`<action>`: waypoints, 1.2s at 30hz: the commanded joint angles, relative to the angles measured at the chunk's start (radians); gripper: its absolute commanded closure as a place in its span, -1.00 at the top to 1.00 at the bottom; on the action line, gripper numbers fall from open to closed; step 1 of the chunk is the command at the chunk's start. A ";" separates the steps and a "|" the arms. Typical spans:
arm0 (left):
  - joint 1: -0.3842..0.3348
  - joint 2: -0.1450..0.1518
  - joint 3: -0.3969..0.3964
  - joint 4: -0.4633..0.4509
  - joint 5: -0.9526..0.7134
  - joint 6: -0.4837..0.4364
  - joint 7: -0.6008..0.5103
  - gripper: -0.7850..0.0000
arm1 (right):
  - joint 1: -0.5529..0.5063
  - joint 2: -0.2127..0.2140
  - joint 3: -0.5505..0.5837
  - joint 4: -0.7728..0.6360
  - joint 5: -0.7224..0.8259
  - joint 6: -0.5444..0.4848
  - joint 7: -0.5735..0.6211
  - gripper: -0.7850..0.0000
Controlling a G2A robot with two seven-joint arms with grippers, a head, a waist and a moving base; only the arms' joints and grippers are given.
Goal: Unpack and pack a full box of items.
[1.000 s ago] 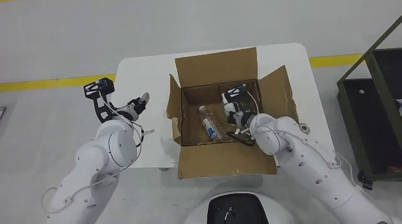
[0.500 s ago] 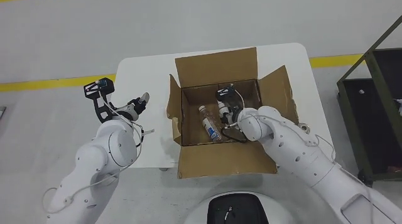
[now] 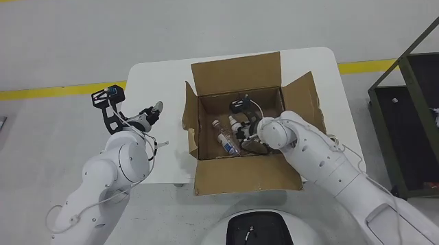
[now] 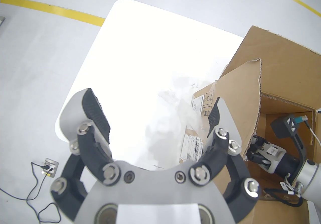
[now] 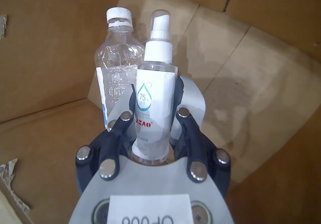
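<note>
Progress is proving hard to judge: the cardboard box [image 3: 236, 73] is standing open on the table [image 3: 154, 84] with just two items showing inside. The right claw [image 5: 155, 90] is sitting down in the box, jaws clamped snugly on the body of a spray bottle [image 5: 153, 109], just beside a clear water bottle [image 5: 116, 66] lying on the box floor. The left claw [image 4: 153, 98] is hanging wide open and empty above the table, beside the box. Whether the spray bottle is going in or coming out, I cannot tell; either way, much of the job is looking undone.
</note>
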 commanded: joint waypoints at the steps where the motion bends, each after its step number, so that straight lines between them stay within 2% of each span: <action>1: 0.000 0.000 0.000 0.000 0.000 0.000 0.000 1.00 | 0.008 -0.002 0.002 0.017 0.020 -0.026 0.004 -1.00; 11: 0.000 0.000 0.000 0.000 0.000 0.000 0.000 1.00 | 0.034 -0.014 -0.003 0.055 0.021 -0.041 0.001 -1.00; 13: 0.000 0.000 0.000 0.000 0.000 0.000 0.000 1.00 | 0.034 -0.016 -0.006 0.052 0.016 -0.044 0.002 -0.72; 16: 0.000 0.000 0.000 0.000 0.000 0.000 0.000 1.00 | 0.032 -0.017 -0.011 0.049 0.000 -0.041 0.003 -0.41; 22: 0.000 0.000 0.000 0.000 0.000 0.000 0.000 1.00 | 0.021 -0.015 -0.008 0.027 -0.033 -0.028 0.002 -0.33; 25: 0.000 0.000 0.000 0.000 0.000 0.000 0.000 1.00 | 0.005 -0.010 -0.001 -0.007 -0.055 -0.028 -0.003 -0.22; 29: 0.000 0.000 0.000 0.000 0.000 0.000 0.000 1.00 | -0.022 0.003 0.022 -0.069 -0.090 -0.020 0.005 -0.21; 31: 0.000 0.000 0.000 0.000 0.000 0.000 0.000 1.00 | -0.041 0.012 0.041 -0.111 -0.103 -0.023 0.014 -0.14; 36: 0.000 0.000 0.000 0.000 0.000 0.000 0.000 1.00 | -0.109 0.041 0.113 -0.265 -0.149 -0.008 0.034 -0.12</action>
